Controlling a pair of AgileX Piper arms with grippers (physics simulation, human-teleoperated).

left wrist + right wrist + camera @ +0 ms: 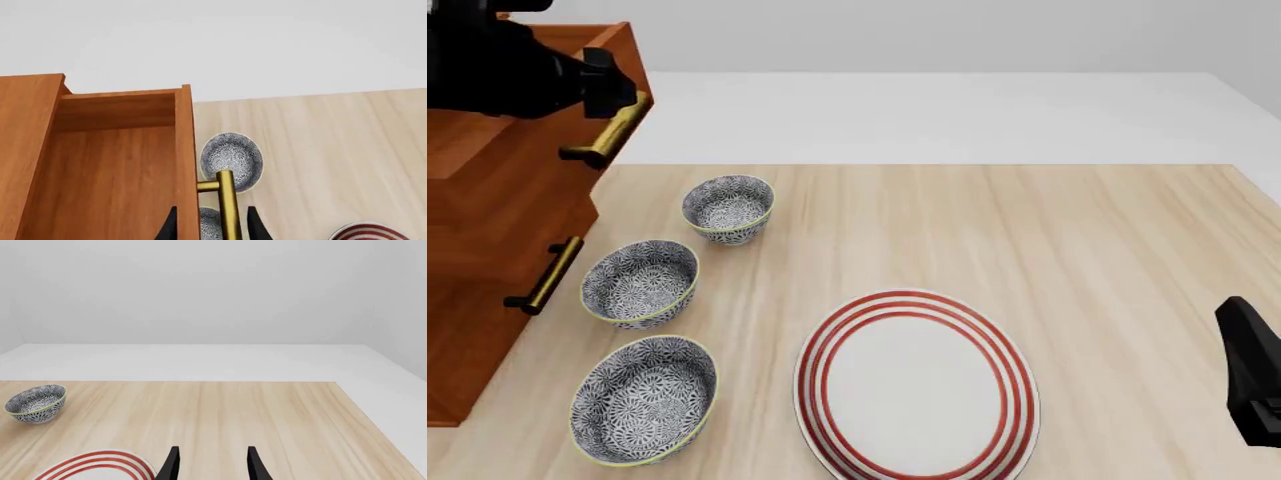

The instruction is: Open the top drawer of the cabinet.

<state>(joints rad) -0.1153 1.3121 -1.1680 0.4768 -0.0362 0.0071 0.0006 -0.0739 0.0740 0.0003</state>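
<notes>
My left pincer (212, 227) sits at the brass handle (225, 202) of the top drawer (113, 165), one finger on either side of the bar, though I cannot tell whether they press on it or merely flank it; the drawer stands pulled out from the cabinet (481, 260), which rises at the table's left edge in the front view, and my wrist view looks down into the drawer's bare wooden inside; below it a lower drawer's handle (545, 275) lies flush with the cabinet front; three patterned bowls (729, 207) (639, 281) (645, 398) sit in a row on the table (1068, 240) just beside the cabinet, and a red-ringed plate (917, 385) lies near the front edge; my right pincer (212, 465) hovers over the right side of the table with its fingers apart, holding nothing, well away from the cabinet
</notes>
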